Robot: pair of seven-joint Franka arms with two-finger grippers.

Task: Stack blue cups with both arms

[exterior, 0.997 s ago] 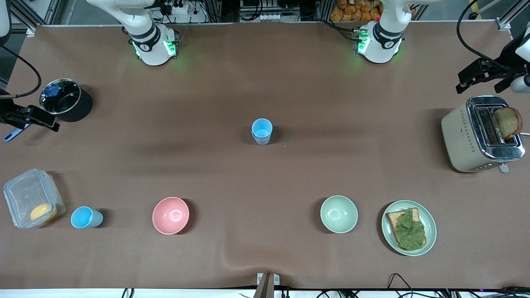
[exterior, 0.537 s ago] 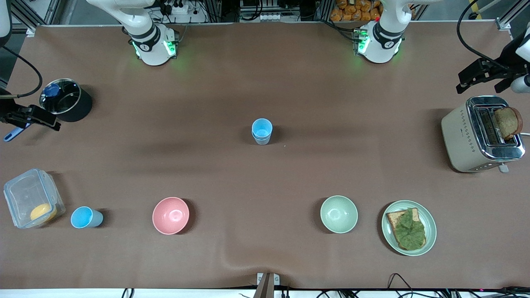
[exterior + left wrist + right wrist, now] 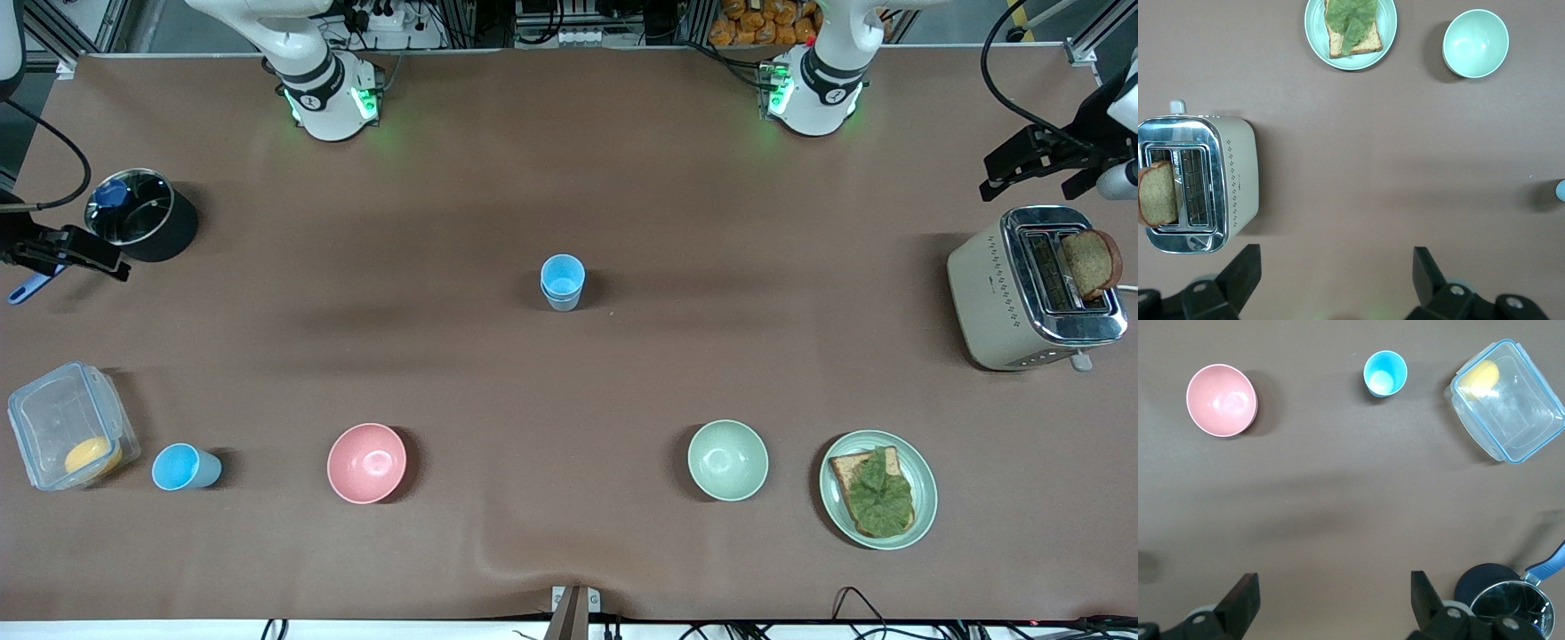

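Two blue cups [image 3: 562,282] stand nested in one another at the middle of the table; their edge shows as blue cups [image 3: 1561,190] in the left wrist view. A single blue cup [image 3: 184,467] [image 3: 1385,373] stands upright near the front camera, beside a clear container. My left gripper [image 3: 1027,185] [image 3: 1337,257] hangs open and empty over bare table next to the toaster. My right gripper [image 3: 67,258] [image 3: 1333,580] hangs open and empty over the table beside the steel pot. Both arms wait far from the cups.
A toaster [image 3: 1036,289] holding a bread slice stands at the left arm's end. A plate [image 3: 925,462] of bread with lettuce, a pale green bowl [image 3: 727,460] and a pink bowl [image 3: 366,462] line the near side. A lidded container [image 3: 62,422] and a pot [image 3: 142,213] stand at the right arm's end.
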